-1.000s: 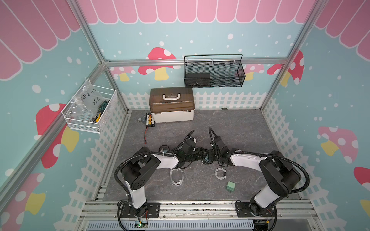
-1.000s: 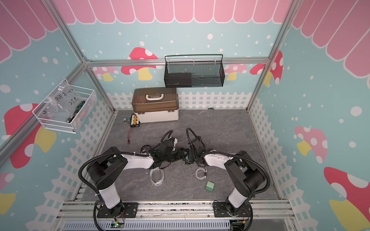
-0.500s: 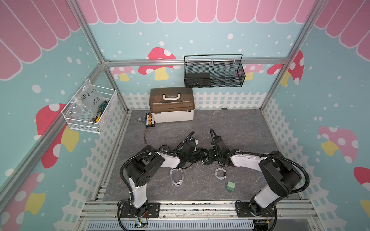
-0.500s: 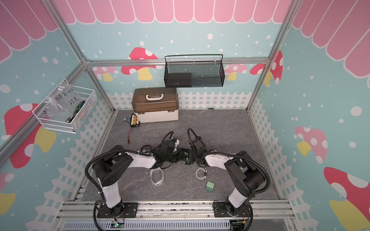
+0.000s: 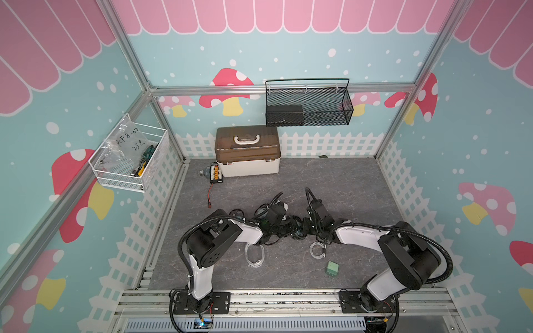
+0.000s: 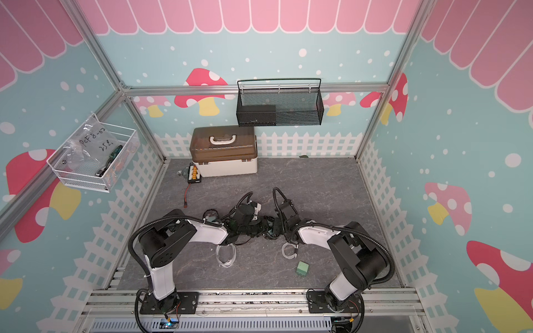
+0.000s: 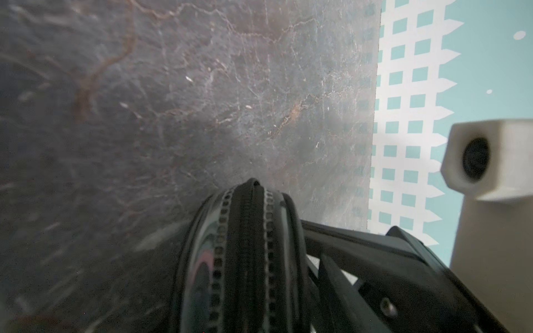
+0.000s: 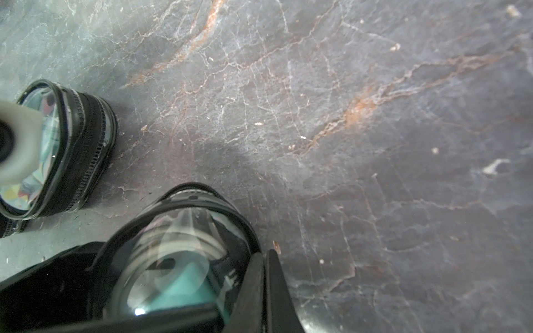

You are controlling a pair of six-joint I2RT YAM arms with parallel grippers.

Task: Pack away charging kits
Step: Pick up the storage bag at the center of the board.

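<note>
Grey, slate-veined bench (image 5: pixel 331 184) fills both top views. Read as a dial with twelve at the back fence, it has the left hand (image 5: pixel 284 227) and right hand (image 5: pixel 302 229) meeting nose to nose at its centre, over a dark knot too tangled to read from above. Loose on the slate lie two white cable coils, one coil (image 5: pixel 254 256) at seven o'clock and the other coil (image 5: pixel 317 249) toward five, and a single green adapter (image 5: pixel 332 268) farther out at five. One black-rimmed pouch (image 6: pixel 212 214) sits at nine, just beyond the left arm.

The left wrist view shows the near pouch (image 7: pixel 248 259) edge-on, its black zipper apparently run shut along the stretch that shows. A black finger (image 7: pixel 375 259) touches its flank. Whose it is, and how wide the left hand stands or whether it grips, cannot be told.

The right wrist view counts three pouches, one of them just an edge at the left border. The near one has a teal adapter (image 8: pixel 178 291) and a pale cable loop (image 8: pixel 184 248) inside. A second pouch (image 8: pixel 66 150) stands on edge, apart from it, and is possibly the one at nine. The right hand's jaws are closed tight at the near pouch's rim, seemingly pinching it.

The step in hand looks like sealing one filled kit. Next, the zipper wants finishing and the pouch releasing. Then the loose adapter and a coil need a pouch, and no plainly empty one shows.
</note>
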